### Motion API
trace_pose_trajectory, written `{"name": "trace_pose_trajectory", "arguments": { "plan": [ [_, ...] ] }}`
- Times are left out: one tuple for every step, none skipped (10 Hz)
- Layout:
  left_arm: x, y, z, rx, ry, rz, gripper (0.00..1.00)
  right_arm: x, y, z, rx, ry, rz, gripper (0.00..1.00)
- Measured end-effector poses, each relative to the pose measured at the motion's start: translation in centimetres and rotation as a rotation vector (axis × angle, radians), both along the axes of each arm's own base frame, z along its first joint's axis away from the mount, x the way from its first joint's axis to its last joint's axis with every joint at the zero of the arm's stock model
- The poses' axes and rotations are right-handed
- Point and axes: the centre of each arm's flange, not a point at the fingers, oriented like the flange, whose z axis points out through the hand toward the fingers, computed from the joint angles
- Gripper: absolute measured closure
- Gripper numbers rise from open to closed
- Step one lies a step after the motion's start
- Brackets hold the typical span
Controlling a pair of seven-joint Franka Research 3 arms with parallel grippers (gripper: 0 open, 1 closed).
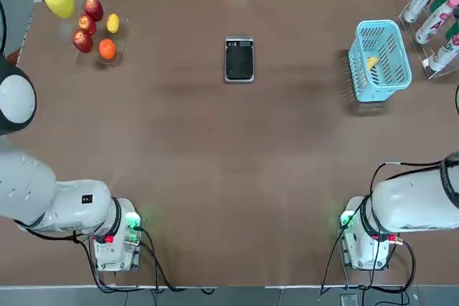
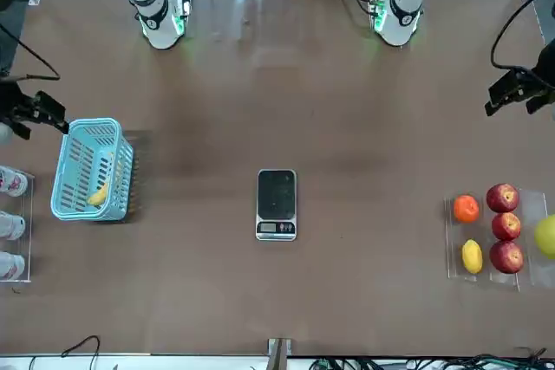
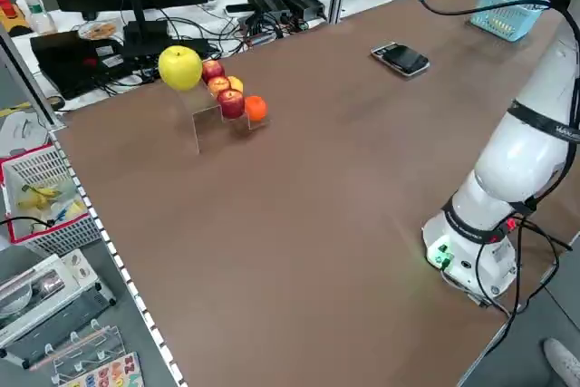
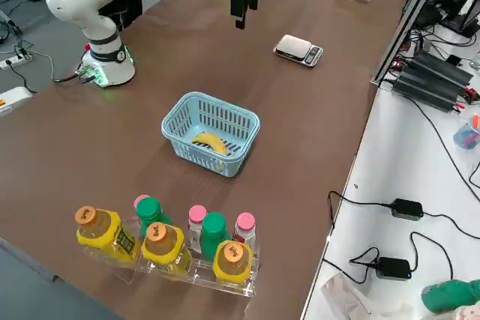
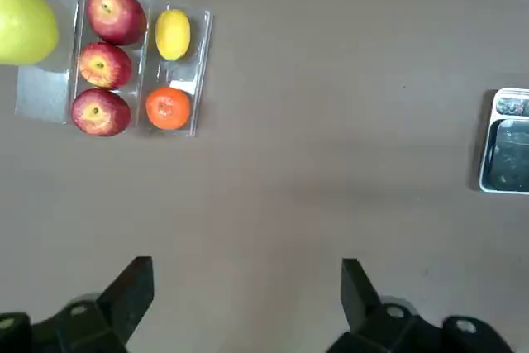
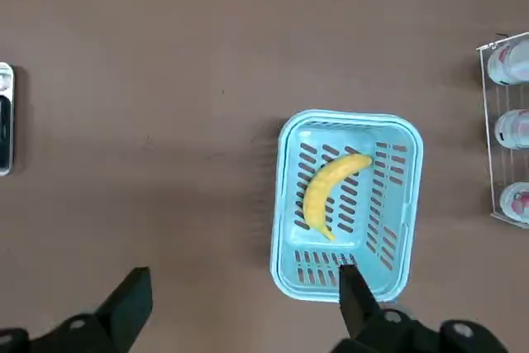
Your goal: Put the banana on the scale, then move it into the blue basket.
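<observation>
Basically, the banana [image 6: 332,193] is already lying inside the blue basket [image 6: 289,204], which sits just below and ahead of the right gripper [image 6: 240,299]; that gripper is spread wide with nothing held. The scale [image 1: 239,59] is bare, well off to the side. The left gripper [image 5: 245,295] is also wide open and empty, raised near the fruit tray [image 5: 50,109]. What's left is probably just a clean retreat: both arms are best kept high so the basket isn't nudged.
</observation>
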Motion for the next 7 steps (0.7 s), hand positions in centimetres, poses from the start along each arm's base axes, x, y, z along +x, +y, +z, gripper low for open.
{"name": "trace_pose_trajectory", "arguments": {
  "plan": [
    [-0.1,0.1,0.2,0.000,-0.004,0.001,0.00,-0.4,0.5,1.4,0.000,0.003,0.008,0.00],
    [-0.2,0.1,0.7,0.000,-0.014,0.001,0.00,-0.5,0.8,1.9,0.000,0.002,0.013,0.00],
    [-0.5,0.1,1.2,0.001,-0.022,0.001,0.00,-0.5,1.1,1.8,0.000,0.004,0.010,0.00],
    [-0.6,0.1,1.4,0.001,-0.026,0.002,0.00,-0.4,1.5,1.5,0.000,0.004,0.003,0.00],
    [-0.7,0.1,1.5,0.001,-0.028,0.002,0.00,-0.3,1.6,1.1,0.000,0.004,0.002,0.00],
    [-0.7,0.1,1.5,0.001,-0.028,0.002,0.00,-0.2,1.6,0.8,0.000,0.004,0.001,0.00],
    [-0.7,0.1,1.5,0.001,-0.028,0.002,0.00,-0.1,1.6,0.6,0.000,0.004,0.000,0.00]
  ]
}}
